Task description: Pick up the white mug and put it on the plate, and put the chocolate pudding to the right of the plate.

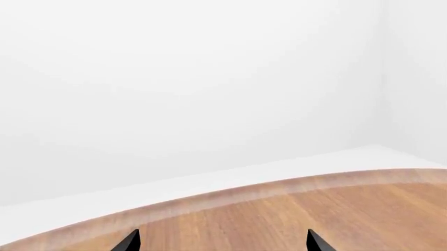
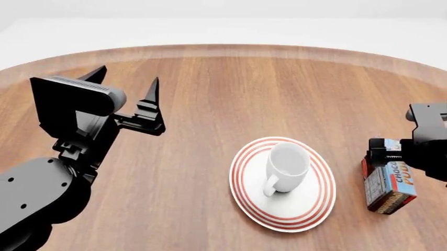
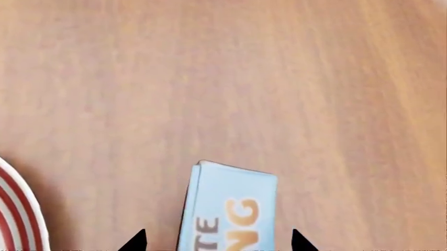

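I'm looking down on a rectangular wooden desk (image 2: 209, 94) that fills the head view, and nothing on it crowds the working area. The plate (image 2: 307, 209) sits toward my right of centre, and the mug (image 2: 286, 164) already stands upright on it, handle turned toward me, so I judge that half of the job done. What's left turns on the pudding (image 2: 388, 188): it sits just right of the plate, apart from the rim, with its long axis running roughly away from me and tilted a little. My right pincer (image 2: 386, 150) is directly over its far end, so that arm is plainly the nearer one. In the right wrist view the light blue lettered face of the carton lies between the two dark fingertips (image 3: 136, 241), which stand either side of it with a sliver of wood showing on each flank; I can't tell whether the pads are pressing it or merely bracketing it, nor whether the box rests on the wood or hangs just above. The plate's red rings show at the edge of that view, close but clear. My left pincer (image 2: 125, 86) is well off to the left, spread wide and empty, pointing out over bare wood toward the desk's far edge.
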`<state>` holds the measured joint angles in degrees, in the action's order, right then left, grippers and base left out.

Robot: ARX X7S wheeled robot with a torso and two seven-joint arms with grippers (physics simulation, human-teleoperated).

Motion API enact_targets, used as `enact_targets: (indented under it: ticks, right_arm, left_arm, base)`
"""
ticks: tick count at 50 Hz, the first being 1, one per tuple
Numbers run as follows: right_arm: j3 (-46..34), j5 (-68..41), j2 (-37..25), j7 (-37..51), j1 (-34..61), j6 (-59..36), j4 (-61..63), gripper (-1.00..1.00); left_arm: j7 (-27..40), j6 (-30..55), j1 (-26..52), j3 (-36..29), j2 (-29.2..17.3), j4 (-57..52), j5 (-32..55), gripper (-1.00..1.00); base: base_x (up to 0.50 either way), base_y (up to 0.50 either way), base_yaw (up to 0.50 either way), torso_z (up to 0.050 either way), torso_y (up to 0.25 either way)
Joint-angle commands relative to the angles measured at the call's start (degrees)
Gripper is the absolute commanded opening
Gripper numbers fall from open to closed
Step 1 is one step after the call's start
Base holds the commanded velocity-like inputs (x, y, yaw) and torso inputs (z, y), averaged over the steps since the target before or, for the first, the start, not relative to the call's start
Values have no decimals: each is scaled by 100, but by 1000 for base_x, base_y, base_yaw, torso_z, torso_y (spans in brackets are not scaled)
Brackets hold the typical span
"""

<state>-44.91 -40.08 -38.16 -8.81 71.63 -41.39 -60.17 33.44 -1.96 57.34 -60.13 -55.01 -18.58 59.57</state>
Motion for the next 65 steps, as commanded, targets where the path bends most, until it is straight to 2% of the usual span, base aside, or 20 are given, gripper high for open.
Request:
enact_targets:
  ticks: [1,22,32,45,54,63,65]
  right_arm:
    - [4,6,-33,21,-41,-21,78,100]
    - [-14,-171,-920,415,436,-1081,2381,100]
    - [-15,-206,-1117,468,547,-1258,2907,100]
    - [463,-752,-2301,925,420,-1435,5282,100]
    - [1067,-1585,-3256,1521,-234,-939,7107,100]
    - [1760,-2630,-4196,2526,-966,291,8776,100]
    - [1814,-2580,-4358,2742,-1136,678,9104,100]
  left_arm:
    - [-8,7,-5,14,8,9,-2,100]
    - [-22,56,47,56,3,-35,1,100]
    - [-6,39,22,83,-54,-88,10,100]
    - [21,82,40,101,-69,-145,7,100]
    - [77,120,59,124,-127,-274,15,100]
    - [193,104,54,192,-311,-541,48,100]
    - [257,46,41,253,-424,-661,101,100]
  base:
    - [0,0,0,0,0]
    - [0,0,0,0,0]
    - [0,0,0,0,0]
    - [0,0,0,0,0]
    - [0,0,0,0,0]
    - [0,0,0,0,0]
    - [0,0,0,0,0]
